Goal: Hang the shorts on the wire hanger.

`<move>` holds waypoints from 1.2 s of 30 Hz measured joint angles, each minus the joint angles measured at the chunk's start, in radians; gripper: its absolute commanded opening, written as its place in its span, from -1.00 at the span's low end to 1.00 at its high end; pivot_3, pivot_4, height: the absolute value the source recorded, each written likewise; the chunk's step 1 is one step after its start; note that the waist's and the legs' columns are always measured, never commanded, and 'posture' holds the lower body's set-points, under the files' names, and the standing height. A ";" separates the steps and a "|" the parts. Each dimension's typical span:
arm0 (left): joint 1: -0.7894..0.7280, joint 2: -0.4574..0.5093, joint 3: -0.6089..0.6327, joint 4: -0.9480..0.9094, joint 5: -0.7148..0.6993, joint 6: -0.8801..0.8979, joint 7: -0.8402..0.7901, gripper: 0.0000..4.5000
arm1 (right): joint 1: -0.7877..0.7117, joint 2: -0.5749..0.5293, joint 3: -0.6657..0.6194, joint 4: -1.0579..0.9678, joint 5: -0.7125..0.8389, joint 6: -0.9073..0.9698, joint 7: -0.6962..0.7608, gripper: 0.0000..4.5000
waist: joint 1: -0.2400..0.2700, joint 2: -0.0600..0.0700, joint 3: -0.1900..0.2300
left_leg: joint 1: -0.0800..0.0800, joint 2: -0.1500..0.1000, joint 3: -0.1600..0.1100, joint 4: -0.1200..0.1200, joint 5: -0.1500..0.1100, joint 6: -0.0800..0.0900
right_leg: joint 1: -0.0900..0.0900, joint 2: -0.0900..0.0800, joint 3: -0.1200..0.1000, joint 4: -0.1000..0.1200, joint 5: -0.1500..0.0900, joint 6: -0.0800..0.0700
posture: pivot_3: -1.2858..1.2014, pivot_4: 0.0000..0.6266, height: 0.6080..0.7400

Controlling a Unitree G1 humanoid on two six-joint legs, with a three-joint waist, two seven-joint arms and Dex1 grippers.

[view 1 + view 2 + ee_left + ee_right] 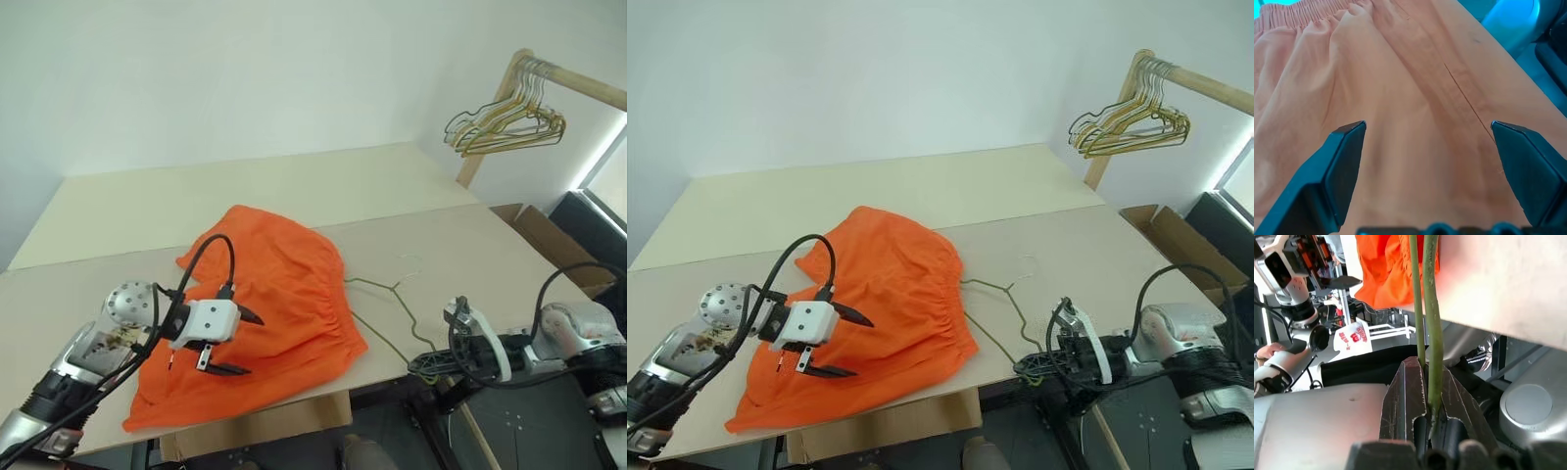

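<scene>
The tabletop point(294, 186) carries the shorts point(284, 294), spread flat directly beneath the left gripper point(235, 343), whose jaws gape wide and empty. The wire hanger point(392, 304) lies with one end inside the shorts' waist, its other end pinched in the right gripper's point(1427, 382) closed jaws.

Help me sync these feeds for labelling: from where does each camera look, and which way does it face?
Left eye and right eye views: head-mounted, looking forward and down at the table; both arms show, with the open left hand over the shorts.
Left wrist view: looks along open fingers at orange fabric.
Right wrist view: looks along the right hand, shut on the wire hanger at the table edge.
Shared: the shorts and the wire hanger appear in the eye views and the right wrist view.
</scene>
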 measured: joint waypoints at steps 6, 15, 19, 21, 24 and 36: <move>0.002 0.000 0.000 -0.014 0.000 0.003 0.008 0.98 | -0.015 0.016 0.008 0.019 -0.023 -0.045 0.069 -1.00 | 0.010 0.000 0.000 | 0.000 0.000 0.000 0.000 0.000 0.000 | 0.000 0.000 0.000 0.000 0.000 0.000 | -0.08 -1.00 1.00; 0.006 -0.001 0.000 -0.024 0.000 0.012 0.022 0.98 | -0.116 0.134 0.012 0.194 -0.125 -0.101 0.070 -1.00 | 0.009 0.000 0.000 | 0.000 0.000 0.000 0.000 0.000 0.000 | 0.000 0.000 0.000 0.000 0.001 0.000 | -0.08 -1.00 1.00; 0.014 -0.001 0.000 -0.028 0.000 0.018 0.028 0.98 | -0.135 0.155 0.022 0.240 -0.161 -0.124 0.096 -1.00 | 0.011 0.000 0.000 | 0.000 0.000 0.000 0.000 0.000 0.000 | 0.000 0.000 0.000 0.000 0.002 -0.003 | -0.07 -1.00 1.00; 0.018 -0.001 0.000 -0.030 0.000 0.019 0.030 0.98 | -0.146 0.169 0.034 0.262 -0.180 -0.129 0.112 -1.00 | 0.011 0.000 0.000 | 0.000 0.000 0.000 0.000 0.000 0.000 | 0.000 0.000 0.000 0.000 0.004 -0.006 | -0.07 -1.00 1.00; 0.020 -0.001 0.000 -0.036 0.000 0.020 0.033 0.98 | -0.157 0.174 0.057 0.267 -0.194 -0.145 0.144 -1.00 | 0.013 0.000 0.000 | 0.000 0.000 0.000 0.001 0.000 0.000 | 0.000 0.000 0.000 0.001 0.004 -0.006 | -0.07 -1.00 1.00; 0.039 0.000 0.000 -0.044 0.000 0.022 0.057 0.98 | -0.273 0.269 -0.062 0.502 -0.298 -0.290 0.091 -1.00 | 0.020 0.000 0.000 | -0.001 -0.001 0.000 0.001 0.000 0.000 | 0.000 0.000 0.000 0.001 0.005 -0.007 | -0.06 -1.00 1.00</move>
